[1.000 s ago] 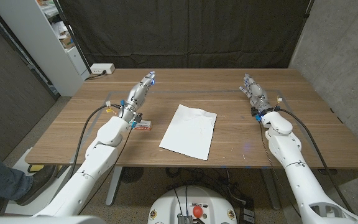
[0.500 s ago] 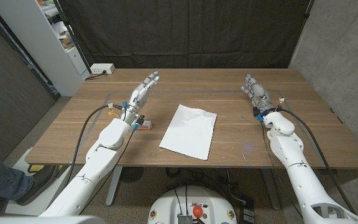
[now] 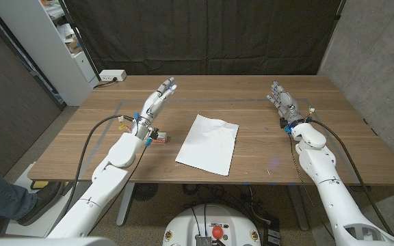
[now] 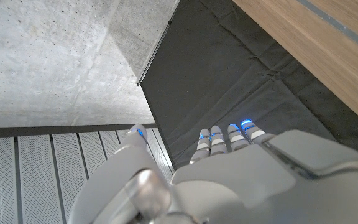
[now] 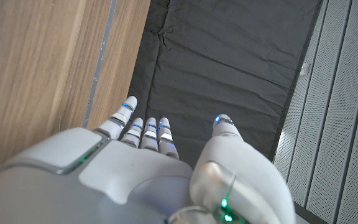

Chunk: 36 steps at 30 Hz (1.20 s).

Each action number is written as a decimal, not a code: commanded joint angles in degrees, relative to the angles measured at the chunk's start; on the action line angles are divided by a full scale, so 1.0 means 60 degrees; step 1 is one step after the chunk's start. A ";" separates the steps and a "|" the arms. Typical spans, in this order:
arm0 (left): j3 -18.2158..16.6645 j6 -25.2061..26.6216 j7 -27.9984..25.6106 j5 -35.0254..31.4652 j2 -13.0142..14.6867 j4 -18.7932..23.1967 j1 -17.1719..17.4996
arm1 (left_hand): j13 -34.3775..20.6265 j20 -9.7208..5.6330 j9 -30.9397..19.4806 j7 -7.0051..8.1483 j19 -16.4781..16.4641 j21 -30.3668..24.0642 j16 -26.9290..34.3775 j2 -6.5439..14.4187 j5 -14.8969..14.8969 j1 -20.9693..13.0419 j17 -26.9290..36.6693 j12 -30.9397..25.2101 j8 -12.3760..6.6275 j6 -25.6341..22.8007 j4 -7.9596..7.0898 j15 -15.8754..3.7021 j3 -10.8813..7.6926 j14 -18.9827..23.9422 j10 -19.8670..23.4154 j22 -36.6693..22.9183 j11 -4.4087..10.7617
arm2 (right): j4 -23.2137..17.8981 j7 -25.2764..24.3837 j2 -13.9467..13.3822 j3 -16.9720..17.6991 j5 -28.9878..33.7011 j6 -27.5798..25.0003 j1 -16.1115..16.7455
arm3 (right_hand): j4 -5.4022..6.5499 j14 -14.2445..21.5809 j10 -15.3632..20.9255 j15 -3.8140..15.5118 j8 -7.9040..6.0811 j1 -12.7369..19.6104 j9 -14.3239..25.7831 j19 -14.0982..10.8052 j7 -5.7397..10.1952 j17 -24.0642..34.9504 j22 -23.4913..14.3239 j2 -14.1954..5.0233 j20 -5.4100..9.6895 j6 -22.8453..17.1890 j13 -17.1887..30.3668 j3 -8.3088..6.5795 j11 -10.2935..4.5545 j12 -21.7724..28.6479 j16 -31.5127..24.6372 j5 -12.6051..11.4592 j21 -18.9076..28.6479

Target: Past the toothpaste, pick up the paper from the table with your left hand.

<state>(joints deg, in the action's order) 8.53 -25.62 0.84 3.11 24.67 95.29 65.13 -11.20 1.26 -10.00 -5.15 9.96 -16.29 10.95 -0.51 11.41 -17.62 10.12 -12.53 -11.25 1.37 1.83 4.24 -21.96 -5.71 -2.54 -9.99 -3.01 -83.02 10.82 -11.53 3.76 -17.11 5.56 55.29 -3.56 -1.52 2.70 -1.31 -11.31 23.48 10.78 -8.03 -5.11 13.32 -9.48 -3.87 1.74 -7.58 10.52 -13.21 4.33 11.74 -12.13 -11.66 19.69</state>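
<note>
One flat white paper (image 3: 208, 143), wood-grain table (image 3: 265, 147), small toothpaste (image 3: 158, 137) box

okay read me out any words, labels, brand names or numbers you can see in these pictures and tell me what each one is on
No text can be read in these pictures.
Toothpaste box, beside the left hand: red and white print, too small and blurred to read.
Paper: blank white on the side that shows.
White power strip at the table's far left corner: no legible marking.
Items on the white shelf: labels too small to read.
</note>
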 commanded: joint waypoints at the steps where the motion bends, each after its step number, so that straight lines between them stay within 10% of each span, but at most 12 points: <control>1: -0.0100 -0.0878 -0.0826 -0.1171 -0.0089 -0.0149 0.0123 | 0.0008 0.0027 -0.0044 -0.0014 -0.0146 0.0061 0.0107 0.0043 0.0001 -0.0099 0.0029 -0.0108 -0.0062 -0.0169 0.0095 -0.0023 -0.0033 0.0137 0.0199 -0.0024 0.0032 | 0.0156 -0.0003 0.0076 0.0005 -0.0011 0.0094 -0.0121 | -0.0026 0.0021 0.0066 -0.0023 -0.0047 -0.0002 0.0036 -0.0125 0.0007 -0.0013 -0.0015 -0.0034 -0.0001 -0.0142 0.0053 -0.0021 0.0022 0.0001 -0.0073 -0.0033 -0.0053; 36: 0.0313 -0.1838 -0.2086 -0.3541 0.0201 -0.0568 -0.0239 | 0.0005 0.0019 -0.0050 0.0111 -0.0370 0.0195 0.0127 0.0115 0.0052 -0.0434 0.0025 -0.0186 -0.0116 -0.0605 0.0406 -0.0147 -0.0127 0.0523 0.0596 -0.0027 0.0216 | 0.0698 0.0013 0.0210 0.0087 0.0064 0.0312 -0.0506 | -0.0086 0.0069 0.0111 -0.0028 -0.0018 -0.0002 0.0040 -0.0203 0.0058 -0.0040 -0.0020 -0.0057 -0.0006 -0.0090 0.0058 -0.0023 0.0035 -0.0016 -0.0070 -0.0042 -0.0191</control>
<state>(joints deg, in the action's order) 9.43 -33.85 -9.59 -14.50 25.04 93.28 64.51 -11.20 1.34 -10.00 -4.39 7.99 -15.24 11.28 0.01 11.41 -19.50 10.14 -13.19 -11.47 -1.55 3.89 3.27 -22.59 -2.99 0.39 -9.99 -1.43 -79.27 11.01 -10.40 4.20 -17.02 7.28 52.56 -3.72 -1.53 3.08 -1.32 -11.31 23.48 10.78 -8.75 -4.91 13.05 -9.47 -3.87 1.64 -7.78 10.82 -13.04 4.30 11.74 -12.13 -11.66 18.62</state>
